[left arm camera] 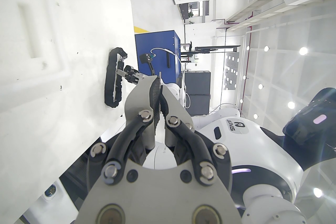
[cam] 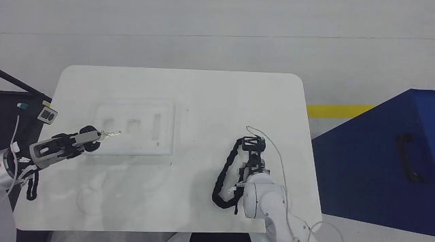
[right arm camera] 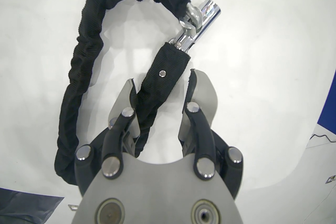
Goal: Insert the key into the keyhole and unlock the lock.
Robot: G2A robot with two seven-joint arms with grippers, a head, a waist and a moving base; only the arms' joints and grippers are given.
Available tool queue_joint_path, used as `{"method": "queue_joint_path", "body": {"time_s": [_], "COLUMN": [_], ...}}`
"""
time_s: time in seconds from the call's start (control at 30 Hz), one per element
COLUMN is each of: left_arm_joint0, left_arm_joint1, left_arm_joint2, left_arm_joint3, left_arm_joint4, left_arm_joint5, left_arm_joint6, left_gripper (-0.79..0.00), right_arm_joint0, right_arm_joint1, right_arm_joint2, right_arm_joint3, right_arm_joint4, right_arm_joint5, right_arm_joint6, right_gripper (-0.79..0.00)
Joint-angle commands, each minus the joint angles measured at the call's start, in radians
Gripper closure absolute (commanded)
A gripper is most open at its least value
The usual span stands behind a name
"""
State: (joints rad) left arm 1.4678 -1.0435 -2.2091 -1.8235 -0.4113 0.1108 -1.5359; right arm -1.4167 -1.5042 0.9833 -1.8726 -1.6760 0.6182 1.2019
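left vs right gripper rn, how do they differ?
The left gripper is shut on the key; the right gripper is open, its fingers either side of the lock, at its black-sleeved body. The left gripper is at the edge of the moulded white tray, key pointing over it; the right gripper is at the lock on the bare table. Shared: same grey fingers with black pads.
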Motion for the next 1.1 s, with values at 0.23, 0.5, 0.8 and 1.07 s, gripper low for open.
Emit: {"method": "queue_joint_path", "body": {"time_s": [0.23,0.5,0.8,1.07], "left_arm_joint0": [0.000,0.000,0.000,0.000], "left_arm_joint1": [0.000,0.000,0.000,0.000], "left_arm_joint2": [0.000,0.000,0.000,0.000], "left_arm_joint3": [0.000,0.000,0.000,0.000], "left_arm_joint4": [0.000,0.000,0.000,0.000], "left_arm_joint5": [0.000,0.000,0.000,0.000], "left_arm_joint6": [0.000,0.000,0.000,0.000], "left_gripper": [0.000,0.000,0.000,0.000], "right_arm_joint0": [-0.019,-0.033,-0.055,-0.011], "right_arm_joint1": [-0.087,-0.143,-0.129,-0.107], "right_arm_joint2": [0.035,0.116,0.453,0.570], "right_arm_joint3": [0.026,-0.048,-0.102,0.019], "right_arm_joint4": [-0.114,0.015,0.752,0.989], "right_arm_joint5": [-0.036,-0.085,-0.377,-0.495], "right_arm_joint6": [0.036,0.085,0.121,0.155], "right_gripper": [0.000,0.000,0.000,0.000]}}
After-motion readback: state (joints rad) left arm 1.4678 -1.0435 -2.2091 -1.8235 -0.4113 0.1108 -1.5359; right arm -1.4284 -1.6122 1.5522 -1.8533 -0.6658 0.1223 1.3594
